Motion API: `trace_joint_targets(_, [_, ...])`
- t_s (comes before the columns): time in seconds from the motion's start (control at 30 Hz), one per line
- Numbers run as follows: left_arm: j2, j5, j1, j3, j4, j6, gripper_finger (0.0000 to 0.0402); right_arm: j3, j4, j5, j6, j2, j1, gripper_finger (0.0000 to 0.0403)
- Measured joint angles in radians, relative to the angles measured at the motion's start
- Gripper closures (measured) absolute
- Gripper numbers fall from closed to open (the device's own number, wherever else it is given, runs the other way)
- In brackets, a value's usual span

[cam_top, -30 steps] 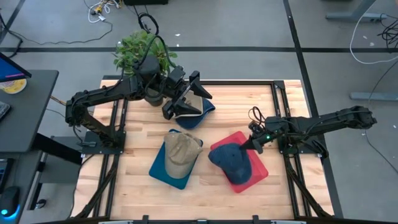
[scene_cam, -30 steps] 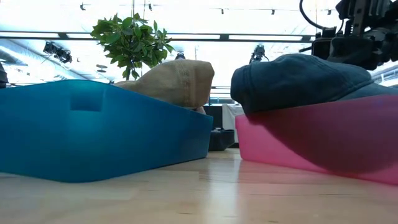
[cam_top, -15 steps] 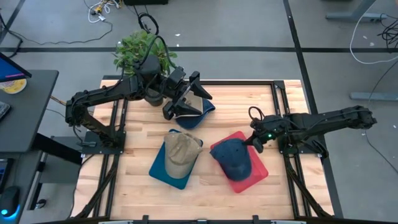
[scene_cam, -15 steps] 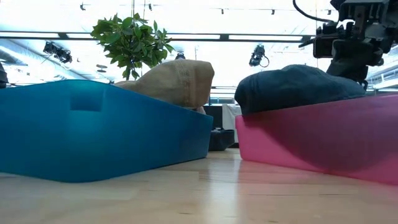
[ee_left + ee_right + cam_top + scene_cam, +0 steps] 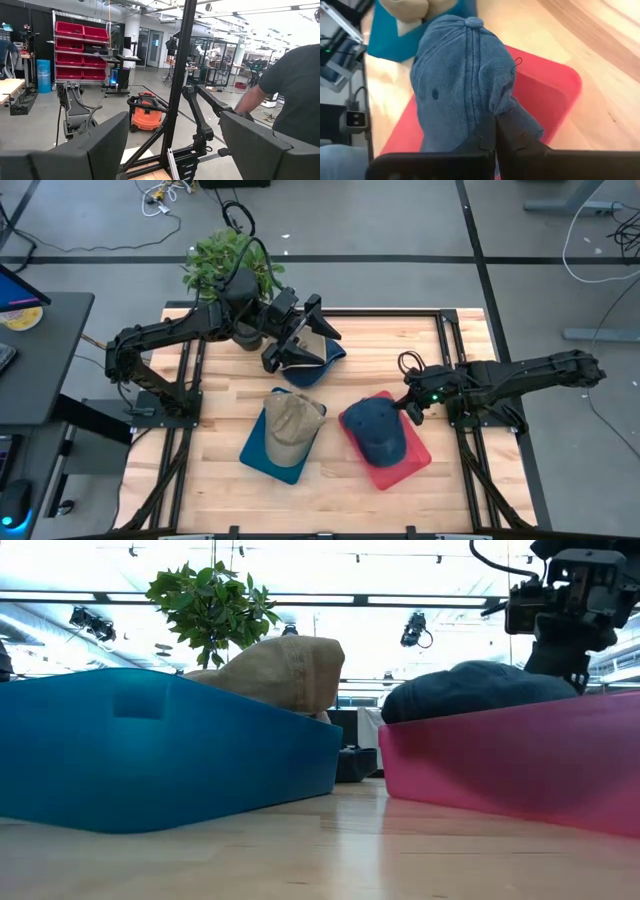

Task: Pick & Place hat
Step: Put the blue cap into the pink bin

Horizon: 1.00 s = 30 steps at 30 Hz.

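The blue hat (image 5: 377, 433) lay in the red tray (image 5: 415, 457), which sat on the table (image 5: 400, 345) toward its right edge and nearer the front. In the low view the hat's crown (image 5: 480, 690) rose above the tray's rim (image 5: 500, 760). The right gripper (image 5: 412, 408) was at the hat's right-hand rear edge, its jaws pressed together with a fold of the denim pinched between them; in the right wrist view the cloth bunched up just where the two dark fingers (image 5: 487, 137) met. The hat stretched away from the jaws across the tray, its top button (image 5: 474, 22) at the far end. Whether the hat rested fully on the tray floor or was lifted a little at the pinched edge could not be told.

The tan hat (image 5: 292, 423) sat in the blue tray (image 5: 262, 452), just to the left of the red one, near the middle of the table's front half. A third hat (image 5: 310, 370) lay toward the rear edge, left of centre. The left gripper (image 5: 305, 340) hung over that hat with its jaws spread wide and nothing between them. A plant (image 5: 228, 260) stood at the rear left corner.
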Motion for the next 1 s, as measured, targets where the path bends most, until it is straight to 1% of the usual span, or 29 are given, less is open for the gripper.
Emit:
trace_joint_targets(0.13, [0.0, 0.0, 0.0, 0.0, 0.0, 0.0, 0.0083, 0.0, 0.011, -0.008, -0.011, 0.0, 0.0, 0.0403])
trace_joint_targets(0.23, [0.0, 0.0, 0.0, 0.0, 0.0, 0.0, 0.0083, 0.0, 0.011, -0.054, -0.003, 0.0, 0.0, 0.04])
trace_joint_targets(0.3, [0.0, 0.0, 0.0, 0.0, 0.0, -0.001, 0.0083, 0.0, 0.011, -0.091, 0.023, 0.0, 0.0, 0.0386])
trace_joint_targets(0.4, [0.0, 0.0, 0.0, 0.0, 0.0, -0.003, 0.0083, 0.0, 0.017, -0.146, 0.061, 0.0, 0.0, 0.0342])
trace_joint_targets(0.67, [0.0, 0.0, 0.0, 0.0, 0.0, -0.005, 0.0083, 0.0, 0.029, -0.203, 0.168, 0.0, 0.0, 0.0169])
trace_joint_targets(0.77, [0.0, 0.0, 0.0, 0.0, 0.0, -0.005, 0.0083, 0.013, 0.037, -0.209, 0.189, 0.001, 0.0, 0.0118])
trace_joint_targets(0.87, [0.0, 0.0, 0.0, 0.0, 0.0, -0.005, 0.0083, 0.061, 0.03, -0.152, 0.173, 0.001, 0.0, 0.0092])
trace_joint_targets(1.0, [0.0, 0.0, 0.0, 0.0, -0.002, -0.005, 0.0083, 0.159, -0.034, -0.019, 0.116, 0.001, -0.016, 0.0092])
